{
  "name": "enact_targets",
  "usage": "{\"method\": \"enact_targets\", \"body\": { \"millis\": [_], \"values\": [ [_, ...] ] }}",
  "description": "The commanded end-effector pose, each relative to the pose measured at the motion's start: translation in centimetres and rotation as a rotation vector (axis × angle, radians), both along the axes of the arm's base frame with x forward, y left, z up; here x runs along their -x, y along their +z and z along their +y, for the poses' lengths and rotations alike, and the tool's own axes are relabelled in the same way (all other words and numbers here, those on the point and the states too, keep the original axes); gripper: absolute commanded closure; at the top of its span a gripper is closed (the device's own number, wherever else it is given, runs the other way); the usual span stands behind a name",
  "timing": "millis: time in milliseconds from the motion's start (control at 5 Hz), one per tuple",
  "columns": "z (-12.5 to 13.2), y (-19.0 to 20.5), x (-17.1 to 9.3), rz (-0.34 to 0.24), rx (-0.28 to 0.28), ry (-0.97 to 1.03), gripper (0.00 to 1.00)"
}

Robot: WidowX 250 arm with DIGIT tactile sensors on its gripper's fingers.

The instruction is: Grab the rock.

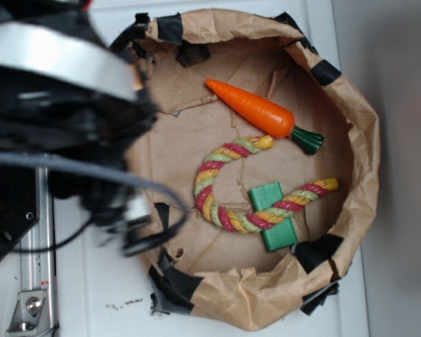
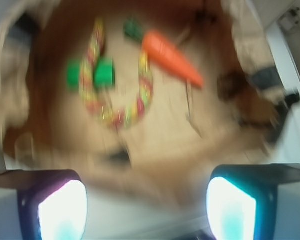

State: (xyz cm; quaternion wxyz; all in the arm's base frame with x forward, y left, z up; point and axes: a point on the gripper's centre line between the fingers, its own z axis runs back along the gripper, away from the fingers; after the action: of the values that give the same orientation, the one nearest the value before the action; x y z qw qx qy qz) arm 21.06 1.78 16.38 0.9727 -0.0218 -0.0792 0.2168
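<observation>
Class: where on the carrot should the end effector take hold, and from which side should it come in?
Grip the carrot across its thick orange part, near the green stalk, coming from above. It lies flat and diagonal on the paper bowl's floor with the rope's end against one long side, and the narrow tip would probably slip. The end effector is open.

White tabletop (image 1: 105, 281) with a brown paper nest (image 1: 358, 140) sitting right on it, black tape (image 1: 172, 284) patching the rim. Inside, out ahead of the tool (image 2: 147, 200): a carrot (image 1: 256, 109), a curled rope (image 1: 231, 182) and a green block (image 1: 275, 217) under the rope.
</observation>
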Motion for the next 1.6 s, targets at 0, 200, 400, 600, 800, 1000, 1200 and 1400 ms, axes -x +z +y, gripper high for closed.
{"method": "enact_targets", "body": {
  "millis": [0,200,400,600,800,1000,1200,1400],
  "values": [
    [2.8,-1.9,-5.4,-0.118,-0.012,0.477,0.0],
    [3.4,-3.8,-4.6,-0.094,-0.102,0.667,0.0],
    [4.9,-6.4,-3.9,-0.085,-0.134,0.74,0.0],
    [5.9,-8.3,-4.0,-0.083,-0.159,0.807,0.0],
    [7.3,-9.0,-3.2,-0.074,-0.175,0.864,0.0],
    [8.6,-9.3,-2.1,-0.063,-0.178,0.918,0.0],
    [9.0,-9.4,-1.2,-0.056,-0.176,0.934,0.0],
    [9.2,-9.4,-0.6,-0.031,-0.162,0.983,0.0]
  ]
}}
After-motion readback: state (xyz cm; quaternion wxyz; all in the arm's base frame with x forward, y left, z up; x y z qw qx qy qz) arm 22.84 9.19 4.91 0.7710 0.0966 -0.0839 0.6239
